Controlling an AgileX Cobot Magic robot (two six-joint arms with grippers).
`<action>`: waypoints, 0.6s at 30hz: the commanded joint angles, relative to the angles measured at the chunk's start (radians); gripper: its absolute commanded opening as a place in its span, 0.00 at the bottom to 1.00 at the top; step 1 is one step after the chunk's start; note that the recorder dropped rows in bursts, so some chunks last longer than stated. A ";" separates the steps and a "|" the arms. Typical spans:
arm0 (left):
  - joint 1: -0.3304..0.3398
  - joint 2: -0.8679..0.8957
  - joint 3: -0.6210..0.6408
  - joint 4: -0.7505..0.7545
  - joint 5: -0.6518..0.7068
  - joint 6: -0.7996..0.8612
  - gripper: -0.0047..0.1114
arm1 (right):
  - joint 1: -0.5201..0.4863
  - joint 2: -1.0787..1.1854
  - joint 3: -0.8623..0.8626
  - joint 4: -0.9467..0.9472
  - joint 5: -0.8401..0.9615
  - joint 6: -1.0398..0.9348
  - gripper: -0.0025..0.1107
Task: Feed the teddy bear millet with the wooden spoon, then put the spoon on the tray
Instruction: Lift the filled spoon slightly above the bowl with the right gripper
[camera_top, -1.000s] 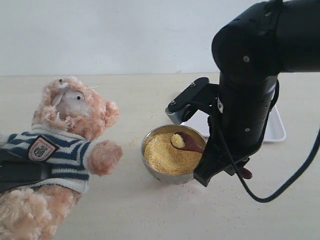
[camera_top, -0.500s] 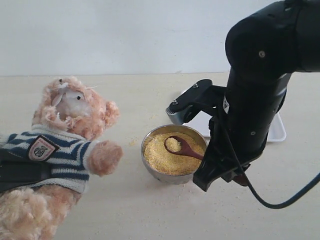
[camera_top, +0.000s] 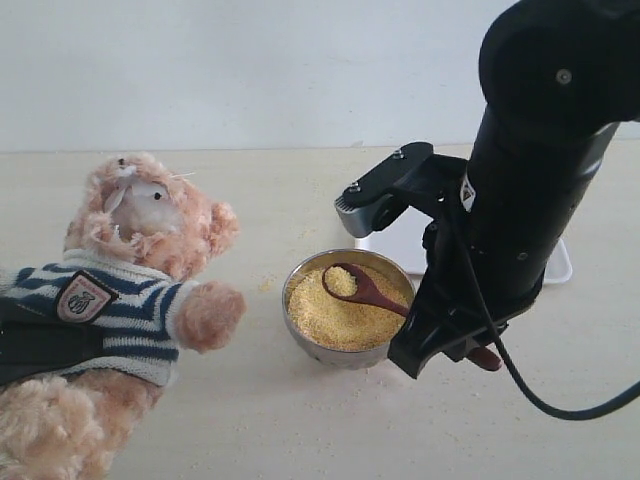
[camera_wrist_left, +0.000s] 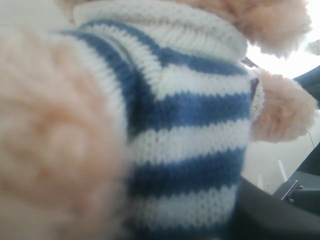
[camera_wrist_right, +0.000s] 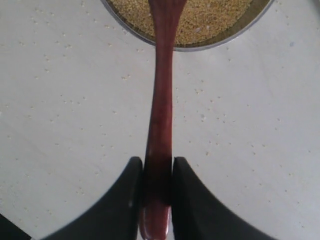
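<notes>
On the pale desk (camera_top: 250, 420), towards the left of the exterior view, the teddy bear (camera_top: 140, 260) lies leaning back with its pale muzzle tipped upward. Its navy-and-white striped shirt and crest badge face the camera. One fluffy paw reaches towards the steel bowl (camera_top: 300, 335) but stays apart from it.

The left hand (camera_top: 40, 345) shows only as a dark shape lying across the lower edge of the shirt. The left wrist view is filled with knitted stripes and fur at close range. I cannot tell whether that hand is apart, together or clamped on the bear.

The bowl stands near the middle of the desk, heaped with millet (camera_top: 345, 320). The wooden spoon (camera_top: 365, 290) reaches over it from the right. Its oval bowl carries a small mound of grain at the left part of the heap. Whether the spoon touches the heap or hangs just above it is unclear.

The handle slopes down and to the right, over the rim. In the right wrist view, the right hand (camera_wrist_right: 158, 167) is clamped on the handle near its end, one dark finger pressed against each side.

Stray grains (camera_wrist_right: 65, 100) dot the desk around the bowl. The white tray (camera_top: 398, 245) lies just behind the bowl, largely hidden by the black right arm (camera_top: 520, 200).
</notes>
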 joint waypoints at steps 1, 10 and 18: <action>0.001 0.001 0.003 -0.020 0.016 0.007 0.08 | -0.008 -0.013 -0.001 -0.003 0.003 -0.008 0.02; 0.001 0.001 0.003 -0.020 0.016 0.007 0.08 | -0.008 -0.019 -0.001 -0.024 0.003 0.018 0.02; 0.001 0.001 0.003 -0.020 0.016 0.012 0.08 | -0.006 -0.019 -0.001 -0.007 0.005 0.018 0.02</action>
